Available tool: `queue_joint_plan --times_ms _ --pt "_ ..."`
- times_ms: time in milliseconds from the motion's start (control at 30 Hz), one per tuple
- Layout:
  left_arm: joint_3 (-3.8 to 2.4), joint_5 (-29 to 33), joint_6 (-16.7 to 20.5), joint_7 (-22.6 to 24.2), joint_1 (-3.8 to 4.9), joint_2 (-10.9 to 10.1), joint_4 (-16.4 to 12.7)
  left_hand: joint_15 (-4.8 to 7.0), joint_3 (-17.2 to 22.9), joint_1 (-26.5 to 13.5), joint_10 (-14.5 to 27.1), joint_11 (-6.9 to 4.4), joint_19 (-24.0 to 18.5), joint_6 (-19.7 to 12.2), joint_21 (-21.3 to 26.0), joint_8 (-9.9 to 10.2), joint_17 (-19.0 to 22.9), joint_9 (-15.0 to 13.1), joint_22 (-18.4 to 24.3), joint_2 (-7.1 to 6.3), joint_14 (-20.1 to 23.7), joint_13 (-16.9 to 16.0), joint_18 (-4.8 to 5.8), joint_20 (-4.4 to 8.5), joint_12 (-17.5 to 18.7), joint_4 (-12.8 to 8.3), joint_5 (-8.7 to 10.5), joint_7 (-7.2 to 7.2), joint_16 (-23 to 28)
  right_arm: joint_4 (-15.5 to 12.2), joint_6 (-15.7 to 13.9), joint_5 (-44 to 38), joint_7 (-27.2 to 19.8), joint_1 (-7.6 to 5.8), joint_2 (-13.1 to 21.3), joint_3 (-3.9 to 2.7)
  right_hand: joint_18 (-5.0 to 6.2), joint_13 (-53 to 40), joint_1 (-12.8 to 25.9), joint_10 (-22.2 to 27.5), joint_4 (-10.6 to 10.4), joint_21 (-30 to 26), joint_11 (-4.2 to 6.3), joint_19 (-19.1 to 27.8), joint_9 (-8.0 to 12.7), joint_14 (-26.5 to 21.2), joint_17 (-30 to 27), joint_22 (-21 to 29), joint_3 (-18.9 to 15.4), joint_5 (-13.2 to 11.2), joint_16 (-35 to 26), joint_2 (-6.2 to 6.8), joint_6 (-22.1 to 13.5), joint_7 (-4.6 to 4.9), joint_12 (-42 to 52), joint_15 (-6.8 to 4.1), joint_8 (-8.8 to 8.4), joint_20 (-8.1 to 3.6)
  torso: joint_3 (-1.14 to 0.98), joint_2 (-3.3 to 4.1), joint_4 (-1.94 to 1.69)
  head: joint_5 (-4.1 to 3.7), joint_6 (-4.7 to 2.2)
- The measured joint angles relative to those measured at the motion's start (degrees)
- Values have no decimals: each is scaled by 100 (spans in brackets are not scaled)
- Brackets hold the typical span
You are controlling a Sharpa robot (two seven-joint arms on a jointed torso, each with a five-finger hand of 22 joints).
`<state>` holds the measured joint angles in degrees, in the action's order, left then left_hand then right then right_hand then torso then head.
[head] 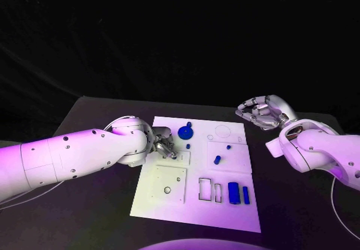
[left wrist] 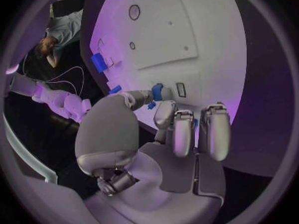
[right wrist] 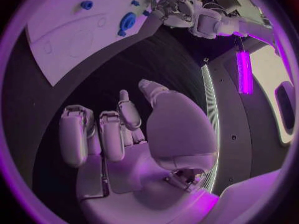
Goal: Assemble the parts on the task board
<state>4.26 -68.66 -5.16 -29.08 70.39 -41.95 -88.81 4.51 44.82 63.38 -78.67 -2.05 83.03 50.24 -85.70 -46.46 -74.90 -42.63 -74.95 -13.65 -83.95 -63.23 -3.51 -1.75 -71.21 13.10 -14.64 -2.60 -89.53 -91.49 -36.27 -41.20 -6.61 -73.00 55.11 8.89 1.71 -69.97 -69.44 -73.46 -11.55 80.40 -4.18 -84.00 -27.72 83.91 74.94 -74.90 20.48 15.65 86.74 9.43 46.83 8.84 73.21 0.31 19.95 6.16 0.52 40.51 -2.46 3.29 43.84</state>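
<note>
both robot hands (head: 166,146) (head: 260,112) near board (head: 225,219) edges

My right hand (right wrist: 134,134) hangs over the black table (right wrist: 143,64), fingers (right wrist: 74,132) curled loosely inward with nothing in them. Toward eleven o'clock of it lies the white task board (right wrist: 69,30), carrying a blue round part (right wrist: 127,21) and a smaller blue part (right wrist: 86,5). At twelve o'clock my left hand (right wrist: 167,6) hovers over the board, gripping a small blue piece (right wrist: 135,3).
</note>
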Motion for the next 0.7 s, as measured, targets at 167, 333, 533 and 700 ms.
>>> queue_joint_plan --times_ms 167,333,533,700 --pt "0 4 -2 -11 1 13 17 0 1 -52 0 0 20 -4 0 0 0 -2 0 6 0 -9 0 20 0 -1 0 5 0 -6 -21 20 -12 1 2 0 0 6 0 0 0 0 0 22 1 0 0 -5 0 11 0 0 0 0 0 0 0 -21 1 0 4 -2 -1" --pt "1 8 -11 -18 1 18 30 41 47 -194 -20 -21 20 27 0 1 0 -5 1 44 0 -34 92 20 -24 -48 37 36 0 -9 -38 35 -22 1 9 0 -1 7 0 0 0 0 0 21 1 0 -1 -5 0 45 0 0 -16 17 0 0 0 -21 -1 3 4 -13 4" --pt "4 11 -13 -25 -2 27 39 41 189 -293 -40 -40 41 27 -20 1 0 -18 1 52 0 -62 91 41 -49 -190 50 36 0 -10 -49 46 -27 2 11 0 0 6 0 0 0 0 0 21 1 0 -1 -4 0 45 0 0 -16 16 0 0 0 -21 0 4 1 -28 24" --pt "4 17 -18 -26 -1 31 46 41 189 -308 -40 -40 41 28 -20 1 0 -18 1 37 0 -75 91 41 -49 -190 50 35 0 -8 -51 50 -28 2 8 0 -1 6 0 0 0 0 0 21 2 0 -1 -4 0 45 0 0 -16 17 0 0 0 -21 0 4 -1 -32 39"
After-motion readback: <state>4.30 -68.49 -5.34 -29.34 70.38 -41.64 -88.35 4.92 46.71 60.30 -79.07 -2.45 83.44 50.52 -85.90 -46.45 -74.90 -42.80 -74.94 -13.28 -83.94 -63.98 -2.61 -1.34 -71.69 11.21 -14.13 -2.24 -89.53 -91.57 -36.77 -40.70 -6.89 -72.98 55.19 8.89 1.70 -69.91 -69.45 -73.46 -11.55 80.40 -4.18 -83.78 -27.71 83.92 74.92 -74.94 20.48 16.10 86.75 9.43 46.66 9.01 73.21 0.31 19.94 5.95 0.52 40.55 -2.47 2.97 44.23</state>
